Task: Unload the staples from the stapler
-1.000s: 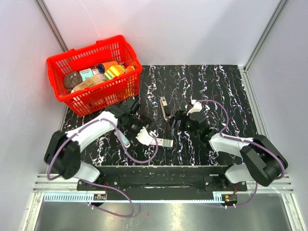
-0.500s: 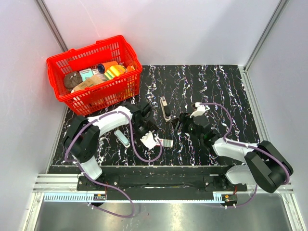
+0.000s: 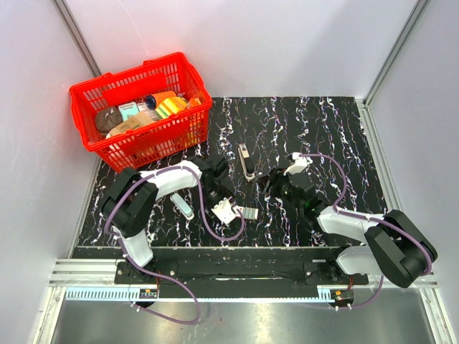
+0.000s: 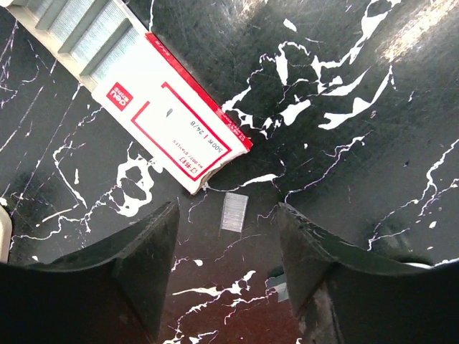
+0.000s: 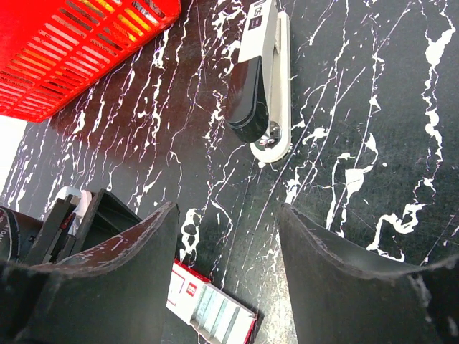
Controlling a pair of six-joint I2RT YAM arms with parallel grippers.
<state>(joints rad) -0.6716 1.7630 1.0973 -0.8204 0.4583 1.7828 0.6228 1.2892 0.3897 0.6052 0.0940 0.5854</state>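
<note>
The stapler (image 3: 247, 163) stands closed at mid-table, with its black top and pale base (image 5: 262, 86) clear in the right wrist view. My right gripper (image 3: 272, 183) (image 5: 228, 209) hovers just near of it, open and empty, and the stapler lies beyond its fingertips. My left gripper (image 3: 224, 201) (image 4: 228, 211) points down at the table to the stapler's near left, open and holding nothing. A short loose strip of staples (image 4: 233, 213) lies on the table between its fingertips, just off the corner of the red-and-white staple box (image 4: 172, 122).
The staple box (image 3: 247, 213) (image 5: 215, 309) has its tray slid out, showing rows of staples. A pale blue-grey bar (image 3: 183, 206) lies left of my left gripper. A red basket (image 3: 86, 118) of assorted items stands at the back left. White walls enclose the table.
My left arm has folded in, carrying its gripper right and nearer, over the spot beside the staple box. The right gripper has shifted slightly. The stapler and box have not moved.
</note>
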